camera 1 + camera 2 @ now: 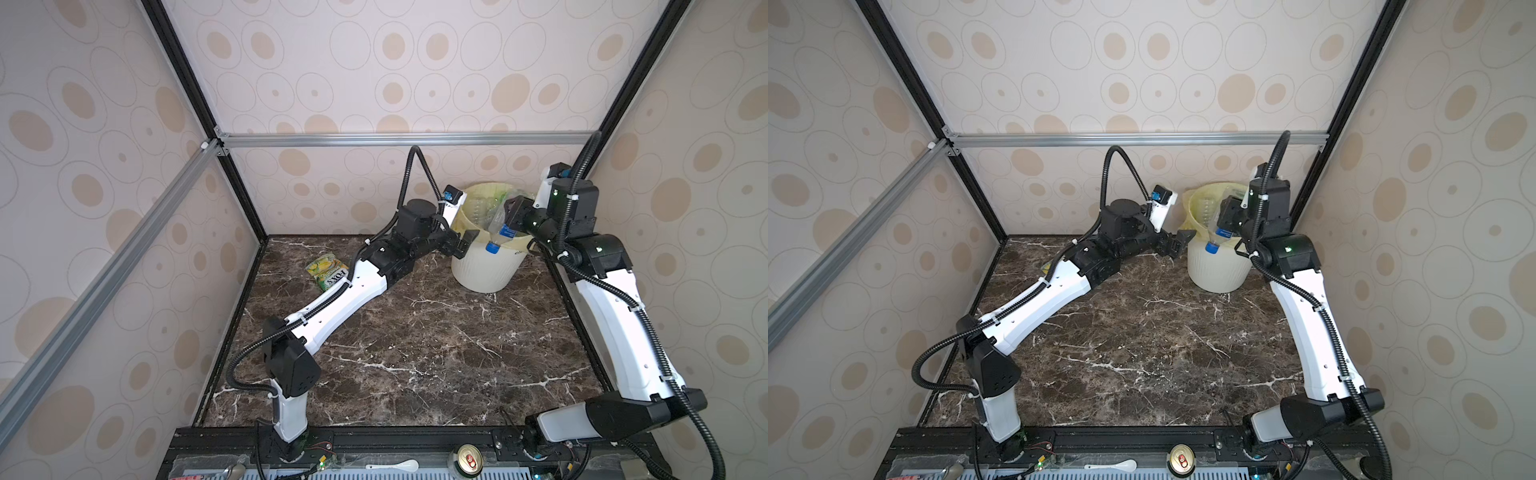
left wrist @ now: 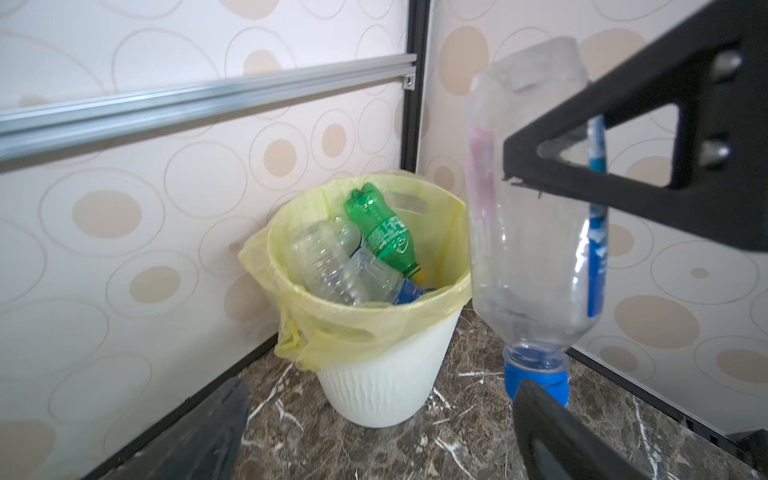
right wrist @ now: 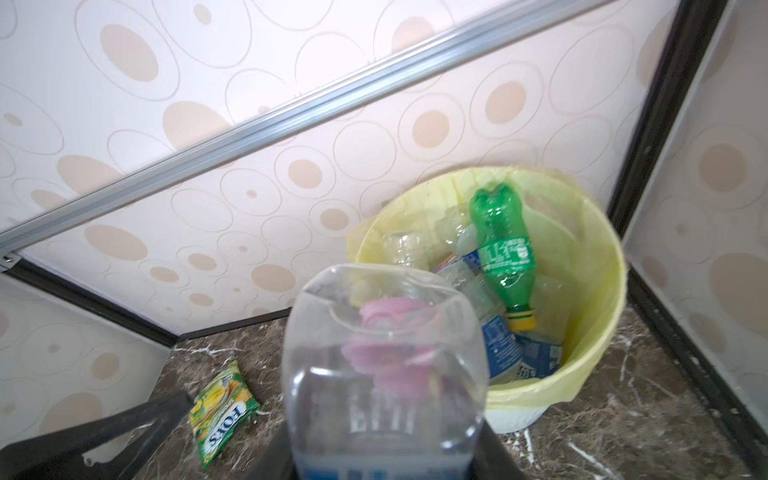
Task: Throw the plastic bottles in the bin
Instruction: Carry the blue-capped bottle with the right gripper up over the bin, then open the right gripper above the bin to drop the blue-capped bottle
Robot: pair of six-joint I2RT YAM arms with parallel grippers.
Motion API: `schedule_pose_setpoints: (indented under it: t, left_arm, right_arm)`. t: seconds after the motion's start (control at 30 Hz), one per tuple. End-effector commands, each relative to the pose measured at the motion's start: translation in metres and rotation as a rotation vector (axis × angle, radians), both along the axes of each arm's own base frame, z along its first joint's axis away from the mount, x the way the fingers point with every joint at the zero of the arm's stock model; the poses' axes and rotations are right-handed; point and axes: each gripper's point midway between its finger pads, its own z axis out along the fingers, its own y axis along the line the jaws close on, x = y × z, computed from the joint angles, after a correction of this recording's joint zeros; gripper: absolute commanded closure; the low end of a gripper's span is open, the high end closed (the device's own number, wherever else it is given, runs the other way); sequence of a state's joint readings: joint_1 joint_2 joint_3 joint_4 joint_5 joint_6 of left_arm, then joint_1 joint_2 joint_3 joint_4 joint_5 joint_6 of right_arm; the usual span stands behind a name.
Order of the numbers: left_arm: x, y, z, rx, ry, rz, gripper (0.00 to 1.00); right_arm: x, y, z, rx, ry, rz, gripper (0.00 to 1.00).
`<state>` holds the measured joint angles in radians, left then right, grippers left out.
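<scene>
Marble tabletop [image 1: 415, 353], far right corner: bin [image 1: 486, 270], yellow-lined, with bottles piled inside, a green bottle [image 2: 384, 230] among them. Pinched by right gripper [image 1: 510, 220]: clear bottle [image 2: 528, 232], blue cap down, close by the bin's near rim. Spread wide and empty beside bin: left gripper [image 1: 460, 244]. Laid on tabletop: packet [image 1: 328, 272]

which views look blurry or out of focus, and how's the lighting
right wrist view: the held clear plastic bottle is close and blurred, the green plastic bottle in the white yellow-lined bin sharper; both top views: soft even light, corners darkened
</scene>
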<state>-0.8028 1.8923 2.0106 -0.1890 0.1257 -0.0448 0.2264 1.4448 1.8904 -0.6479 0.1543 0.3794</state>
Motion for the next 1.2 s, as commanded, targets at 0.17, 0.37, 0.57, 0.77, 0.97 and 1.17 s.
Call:
schedule_pose_setpoints:
  t: [0.17, 0.37, 0.57, 0.77, 0.97, 1.17]
  left_arm:
    - [-0.014, -0.025, 0.035, 0.007, -0.134, -0.051, 0.01]
    - [-0.019, -0.024, 0.05, -0.016, -0.173, -0.049, 0.01]
    - [-0.016, -0.023, 0.042, 0.017, -0.178, -0.033, 0.01]
    - [-0.014, -0.022, 0.024, 0.051, -0.154, -0.023, 0.01]
    - [-0.016, -0.013, 0.008, 0.076, -0.13, -0.005, 0.01]
    - [-0.019, -0.011, -0.001, 0.061, -0.096, -0.013, 0.01]
  right_arm:
    - [-0.006, -0.029, 0.065, -0.14, -0.15, -0.108, 0.56]
    - [-0.012, -0.037, 0.097, -0.176, -0.256, -0.148, 0.56]
    - [0.026, -0.037, 0.081, -0.225, -0.23, -0.176, 0.56]
    - [0.113, -0.056, 0.006, -0.239, 0.019, -0.195, 0.4]
    - [0.114, -0.054, -0.012, -0.239, 0.093, -0.17, 0.01]
    - [0.089, -0.056, 0.0, -0.219, 0.029, -0.178, 0.0]
